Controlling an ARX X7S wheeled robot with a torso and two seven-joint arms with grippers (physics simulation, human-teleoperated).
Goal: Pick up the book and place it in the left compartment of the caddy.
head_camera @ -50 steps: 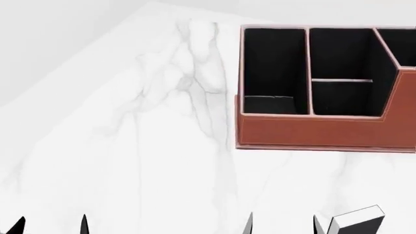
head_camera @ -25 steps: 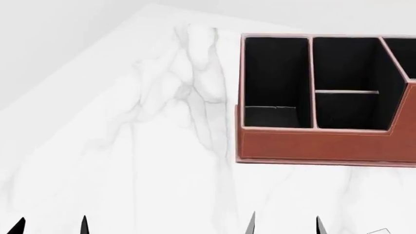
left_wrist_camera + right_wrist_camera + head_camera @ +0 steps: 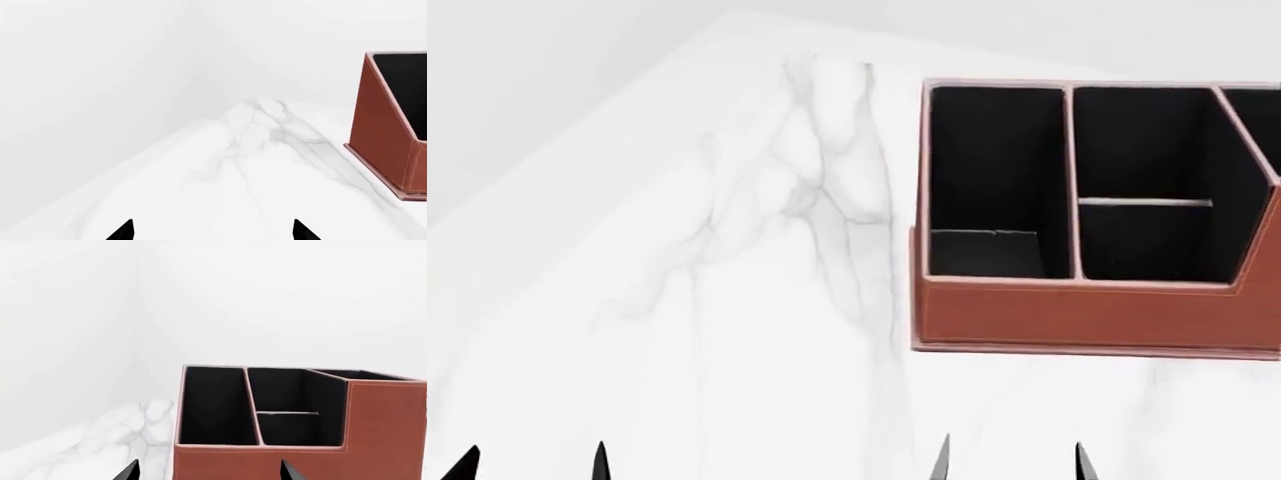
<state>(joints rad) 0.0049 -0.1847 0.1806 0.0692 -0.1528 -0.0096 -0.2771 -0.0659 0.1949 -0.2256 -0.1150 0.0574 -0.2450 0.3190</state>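
Observation:
The reddish-brown caddy (image 3: 1094, 315) stands on the white marble table at the right of the head view. Its left compartment (image 3: 994, 180) is long, narrow and black-lined. The caddy also shows in the right wrist view (image 3: 267, 462) and in the left wrist view (image 3: 383, 130). The book is out of view. My left gripper (image 3: 531, 465) is open and empty at the bottom left edge, fingertips apart. My right gripper (image 3: 1010, 462) is open and empty at the bottom edge, in front of the caddy's front wall. Both show only their black fingertips (image 3: 123, 231) (image 3: 130, 471).
The marble table (image 3: 721, 300) runs back to a far corner at upper left, with a plain white wall behind it. The caddy's middle section is split by a crossbar (image 3: 1145, 202). Its right part runs out of the head view.
The head view has shifted: the caddy sits lower in the picture than before. The book, seen at the bottom right one second ago, has slid out of view. The fingertips stay in place.

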